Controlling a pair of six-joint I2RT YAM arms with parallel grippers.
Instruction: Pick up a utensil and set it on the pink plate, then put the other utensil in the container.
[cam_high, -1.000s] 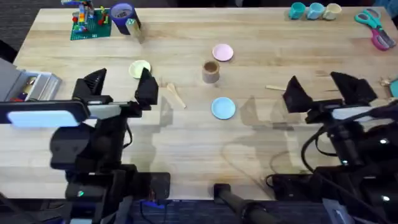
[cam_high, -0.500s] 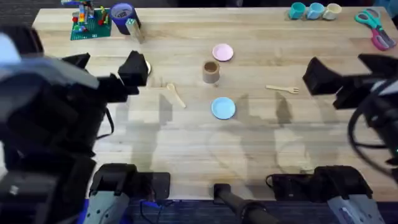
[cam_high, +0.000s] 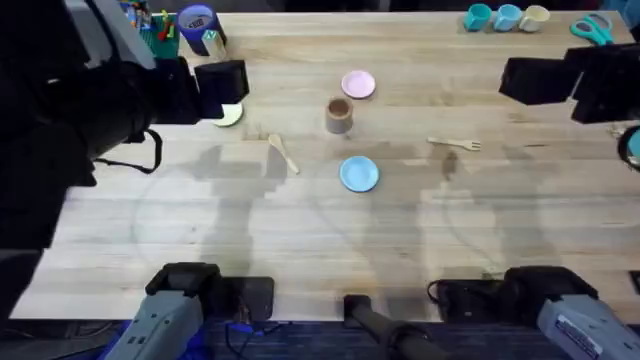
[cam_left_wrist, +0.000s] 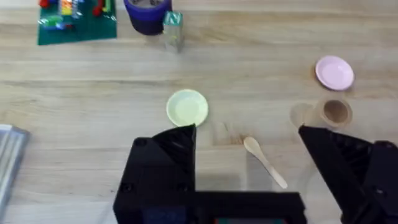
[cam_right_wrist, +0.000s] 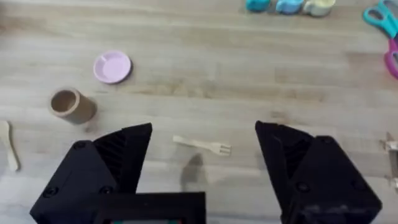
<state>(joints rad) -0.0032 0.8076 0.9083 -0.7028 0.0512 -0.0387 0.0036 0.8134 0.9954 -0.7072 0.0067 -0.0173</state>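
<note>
The slim wooden utensil (cam_high: 455, 143) with a forked flat head lies flat on the table, right of centre, also seen in the right wrist view (cam_right_wrist: 203, 145). My right gripper (cam_right_wrist: 202, 165) hangs high above it, open and empty. The wooden spoon (cam_high: 283, 153) lies left of centre, and my left gripper (cam_left_wrist: 249, 171) hovers open and empty above that spot, the spoon (cam_left_wrist: 264, 162) showing between its fingers. The pink plate (cam_high: 358, 84) sits bare toward the far side, with the tan container (cam_high: 339, 115) upright just in front of it.
A light blue plate (cam_high: 359, 173) lies at the centre. A pale yellow-green plate (cam_left_wrist: 187, 107) sits near the left gripper. At the far left stand a purple cup (cam_high: 197, 25) and a brick model; small cups (cam_high: 506, 16) and scissors are at the far right.
Both arms have risen toward the camera and swung farther from the bases, the left one now large and dark. Both grippers stayed open. The utensils, plates and container have not moved.
</note>
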